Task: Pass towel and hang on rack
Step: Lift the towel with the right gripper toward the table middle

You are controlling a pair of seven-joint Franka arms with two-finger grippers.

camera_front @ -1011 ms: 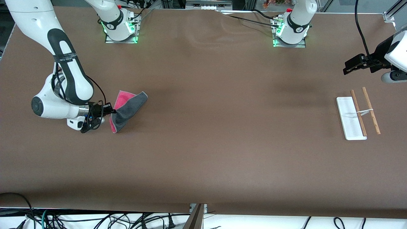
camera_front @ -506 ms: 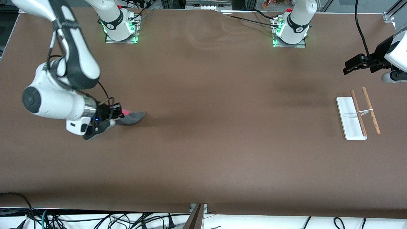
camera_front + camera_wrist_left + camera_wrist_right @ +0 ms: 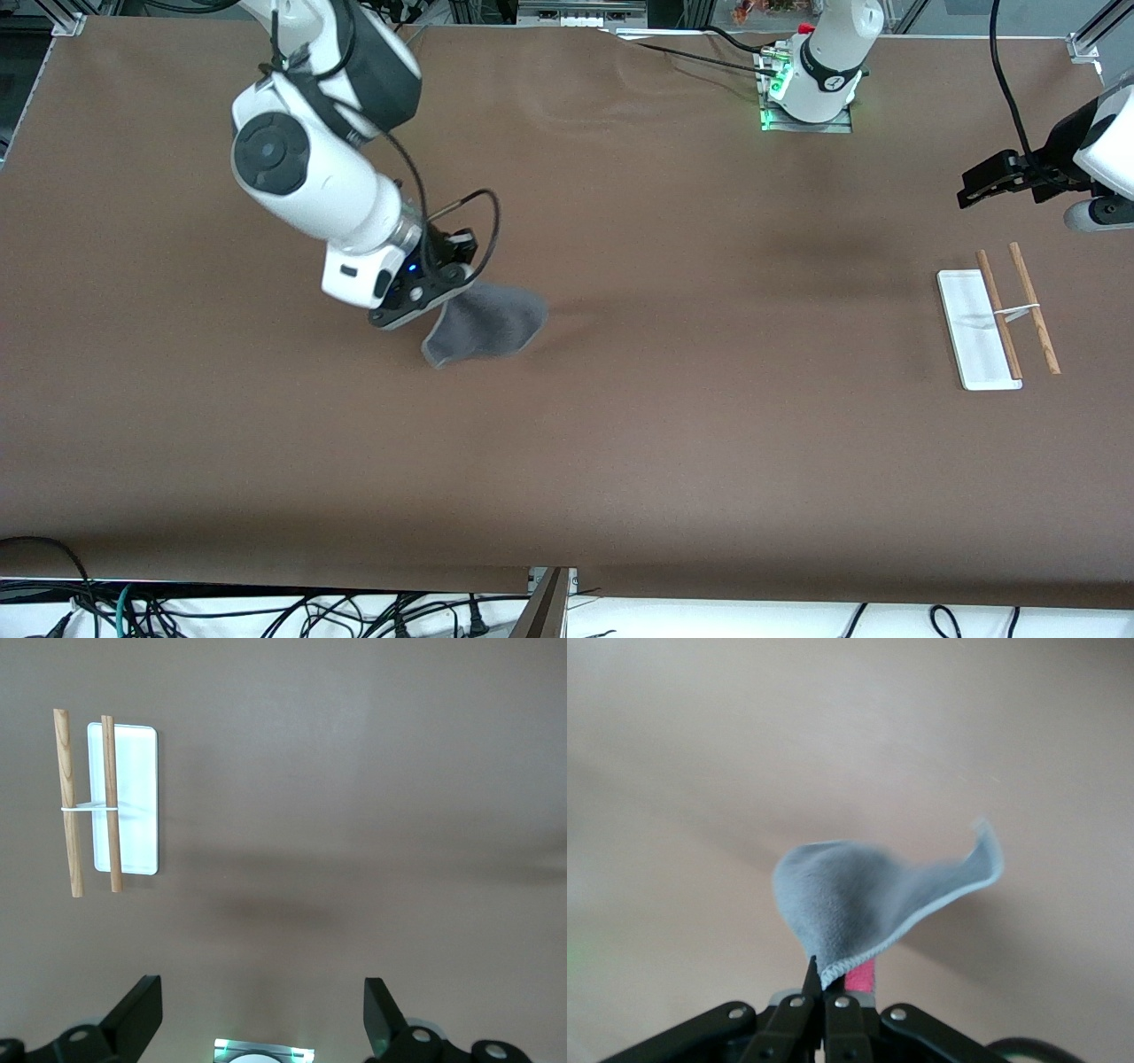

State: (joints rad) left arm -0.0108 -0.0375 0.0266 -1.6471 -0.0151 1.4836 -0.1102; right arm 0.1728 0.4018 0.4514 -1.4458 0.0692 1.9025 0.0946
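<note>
Towel (image 3: 485, 324) hangs grey-side-out from right gripper (image 3: 440, 282).

My arms are glossy white with black joint bands; my right gripper (image 3: 443, 288) is black, cable-looped, silver-screwed.

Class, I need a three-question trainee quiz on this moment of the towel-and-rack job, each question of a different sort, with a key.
1. True or false: the right gripper is shut on the towel.
2. Which colour of the towel shows most in the front view? A) dark grey B) bright pink C) white
3. Fill in: the left gripper waits with open fingers above the table, near the ____.

Key
1. True: its fingers pinch an edge of the towel, which hangs from them in the air.
2. A; only a strip of pink shows, in the right wrist view.
3. rack
</note>
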